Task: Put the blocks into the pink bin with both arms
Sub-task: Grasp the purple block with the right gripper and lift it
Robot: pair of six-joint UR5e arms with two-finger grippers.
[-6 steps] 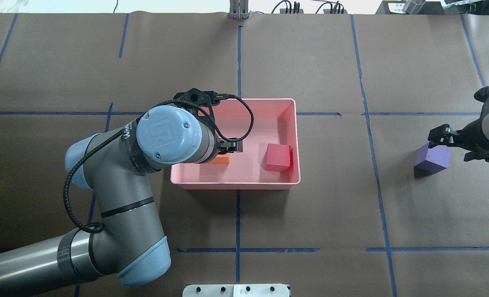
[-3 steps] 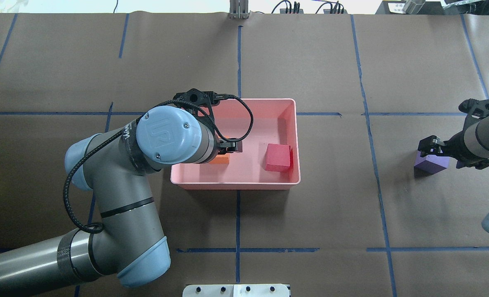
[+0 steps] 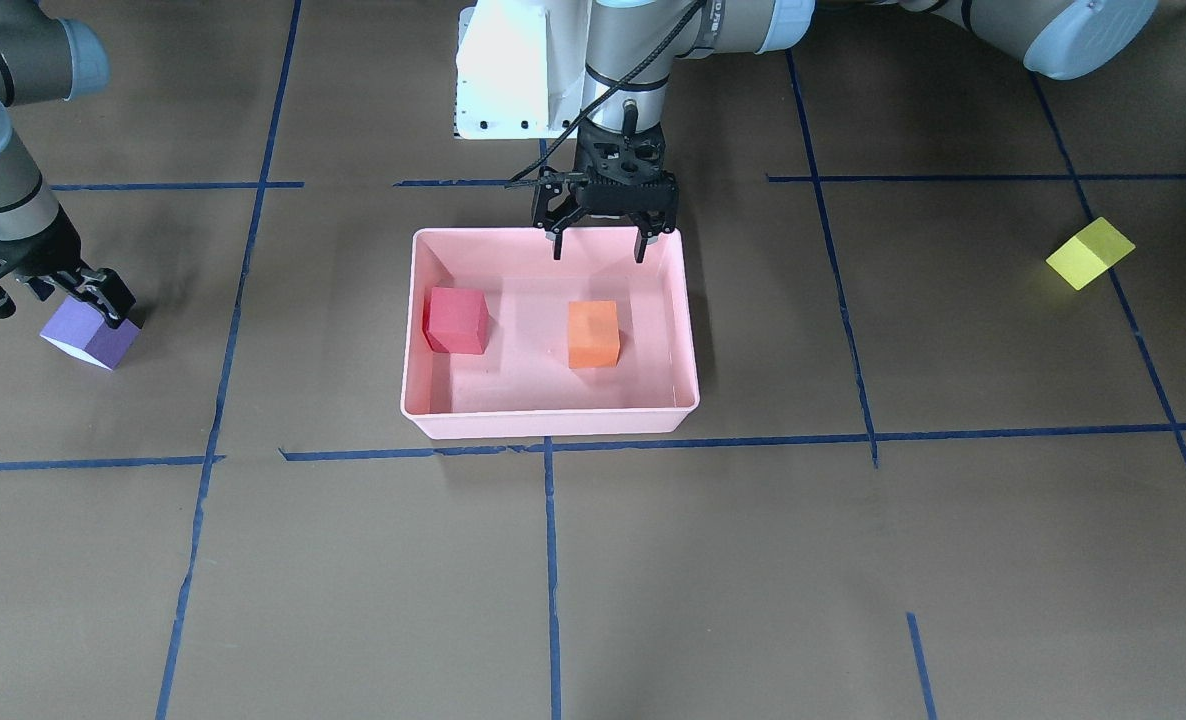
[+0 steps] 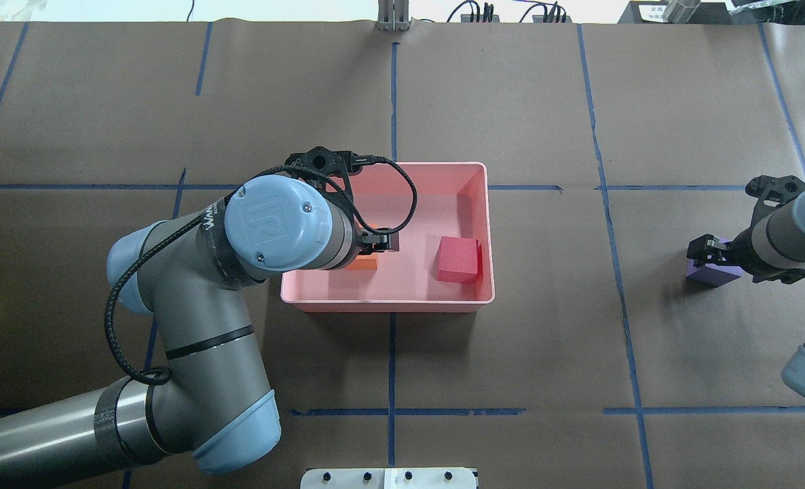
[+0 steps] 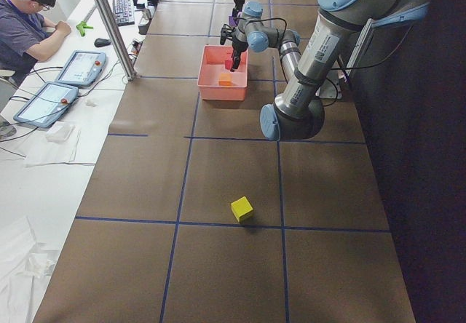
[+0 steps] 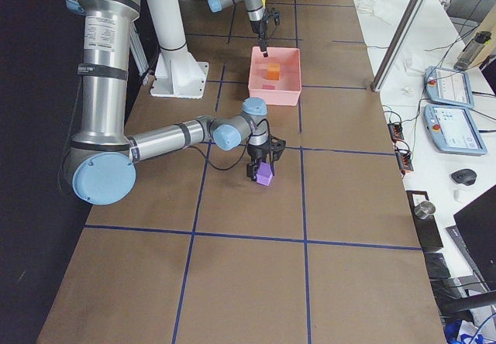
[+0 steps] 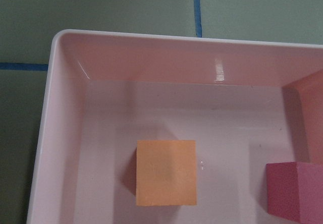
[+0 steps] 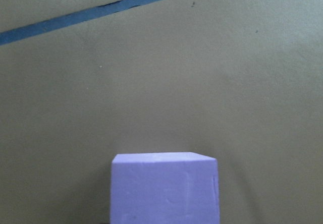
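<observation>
The pink bin (image 3: 549, 425) sits mid-table and also shows in the overhead view (image 4: 389, 304). A red block (image 3: 456, 320) and an orange block (image 3: 594, 334) lie inside it. My left gripper (image 3: 598, 255) hangs open and empty over the bin's robot-side wall, above the orange block (image 7: 166, 172). The purple block (image 3: 88, 335) lies on the table to my right. My right gripper (image 3: 43, 300) is open, low over the purple block (image 4: 711, 275), its fingers either side of it. Whether they touch it I cannot tell. The yellow block (image 3: 1090, 253) lies alone far to my left.
Brown paper with blue tape lines covers the table (image 4: 511, 353). The white pedestal base (image 3: 513, 80) stands behind the bin. An operator (image 5: 29, 17) sits at a side desk with tablets, beyond the table's far edge.
My right arm has moved towards the bin side and down over the purple block, covering more of it. The left arm and the blocks in the bin have not moved.
</observation>
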